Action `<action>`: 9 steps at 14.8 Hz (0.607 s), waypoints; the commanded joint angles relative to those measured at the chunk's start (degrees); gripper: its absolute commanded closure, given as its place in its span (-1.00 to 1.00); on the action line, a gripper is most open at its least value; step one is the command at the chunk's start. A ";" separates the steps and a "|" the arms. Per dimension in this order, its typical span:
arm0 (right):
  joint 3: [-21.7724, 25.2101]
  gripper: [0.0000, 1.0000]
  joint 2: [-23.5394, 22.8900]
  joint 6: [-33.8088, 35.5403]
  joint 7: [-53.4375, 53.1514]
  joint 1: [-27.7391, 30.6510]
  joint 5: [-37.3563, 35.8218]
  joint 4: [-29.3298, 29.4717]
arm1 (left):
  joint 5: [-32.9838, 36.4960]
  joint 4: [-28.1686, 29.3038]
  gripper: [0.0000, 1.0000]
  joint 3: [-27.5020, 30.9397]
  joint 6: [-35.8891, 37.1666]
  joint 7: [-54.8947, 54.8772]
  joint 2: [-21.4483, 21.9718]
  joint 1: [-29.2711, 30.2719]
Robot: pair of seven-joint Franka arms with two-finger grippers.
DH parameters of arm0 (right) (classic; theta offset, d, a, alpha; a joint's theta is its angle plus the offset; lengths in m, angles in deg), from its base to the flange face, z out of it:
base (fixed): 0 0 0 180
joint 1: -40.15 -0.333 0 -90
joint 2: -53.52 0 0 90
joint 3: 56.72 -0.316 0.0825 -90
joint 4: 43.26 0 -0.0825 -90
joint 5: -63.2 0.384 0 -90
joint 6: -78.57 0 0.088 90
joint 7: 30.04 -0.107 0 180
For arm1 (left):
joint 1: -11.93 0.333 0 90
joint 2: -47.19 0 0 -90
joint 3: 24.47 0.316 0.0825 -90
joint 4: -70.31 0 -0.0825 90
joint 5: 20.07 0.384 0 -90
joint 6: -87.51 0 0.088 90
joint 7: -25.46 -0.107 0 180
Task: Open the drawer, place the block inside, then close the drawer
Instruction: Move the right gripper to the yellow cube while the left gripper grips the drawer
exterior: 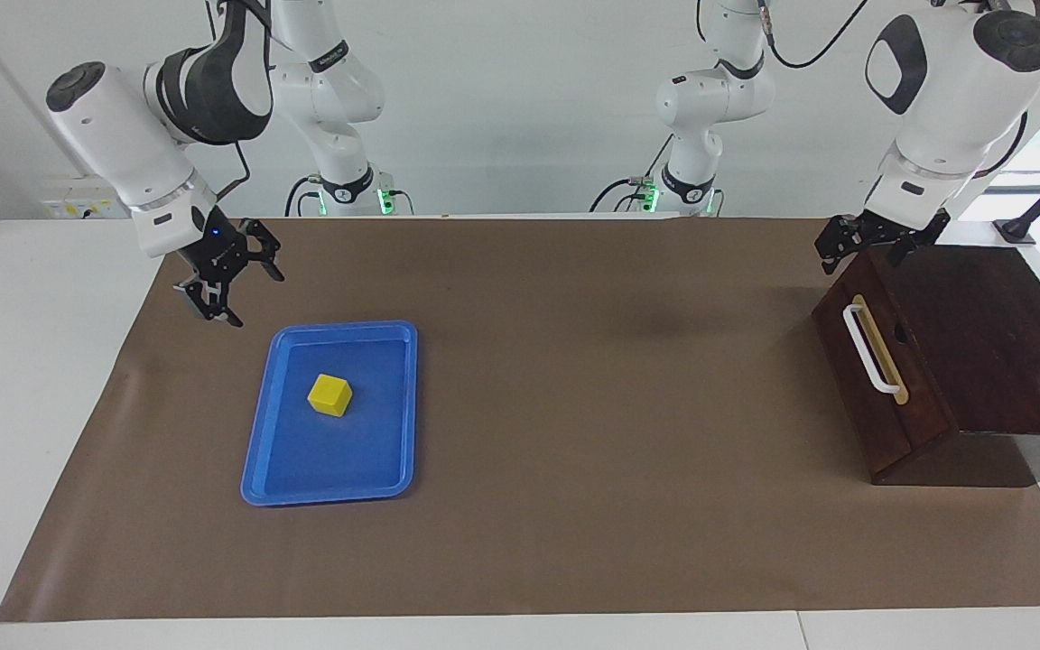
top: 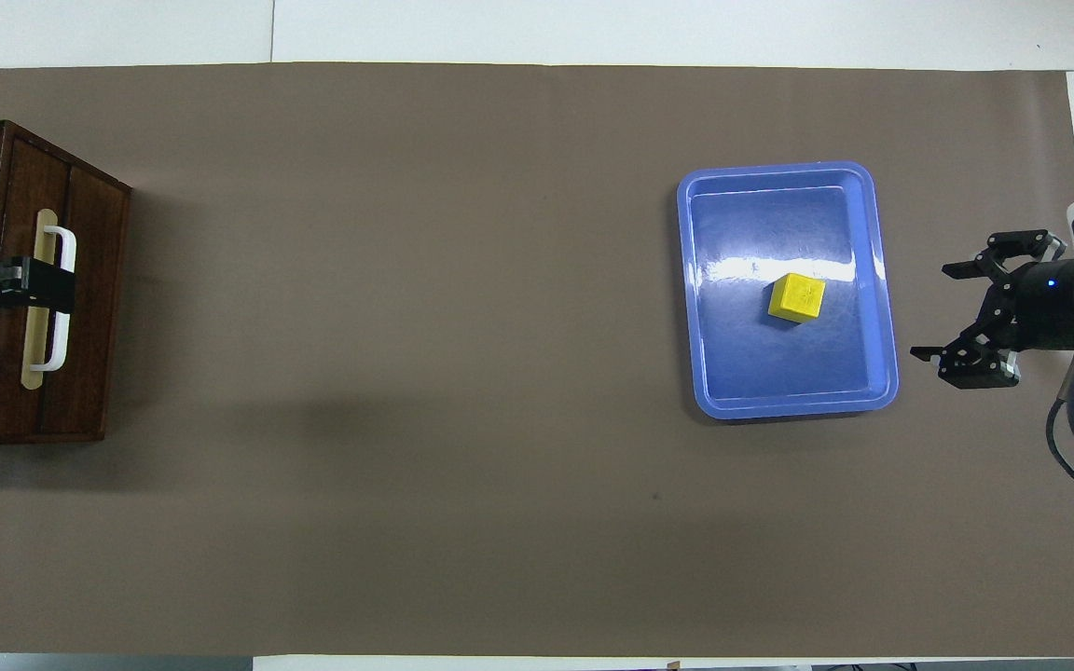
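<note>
We see the yellow block [top: 797, 298] in the blue tray [top: 882, 280], our right gripper [top: 952, 312] spread open beside it, the drawer [top: 80, 298] closed.

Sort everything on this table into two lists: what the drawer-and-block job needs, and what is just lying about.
Needed for the job:
- drawer, shut, in the dark wooden box at the left arm's end of the table
- block, yellow, lying in the tray
- left hand, open, over the box
- right hand, open, beside the tray

Just lying about:
- blue tray
- brown mat
</note>
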 commanded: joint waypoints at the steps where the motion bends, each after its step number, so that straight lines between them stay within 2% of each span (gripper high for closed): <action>1: -0.36 -1.00 -3.21 -1.40 9.03 2.46 8.14 -0.52 | 7.08 4.93 -1.00 -0.07 -5.43 -0.23 1.07 -2.07; 4: -0.36 -1.00 -6.90 -4.02 19.74 3.43 19.29 -2.53 | 10.36 8.87 -1.00 -0.08 -10.78 -0.32 0.98 -2.16; 6: -0.44 -1.00 -7.00 -7.88 22.06 2.47 22.05 -4.64 | 10.45 11.42 -1.00 -0.08 -12.90 1.59 0.72 -2.25; 9: -0.44 -1.00 -8.05 -11.85 24.95 1.06 26.52 -6.31 | 12.02 11.79 -1.00 -0.08 -15.19 10.82 -2.09 -4.78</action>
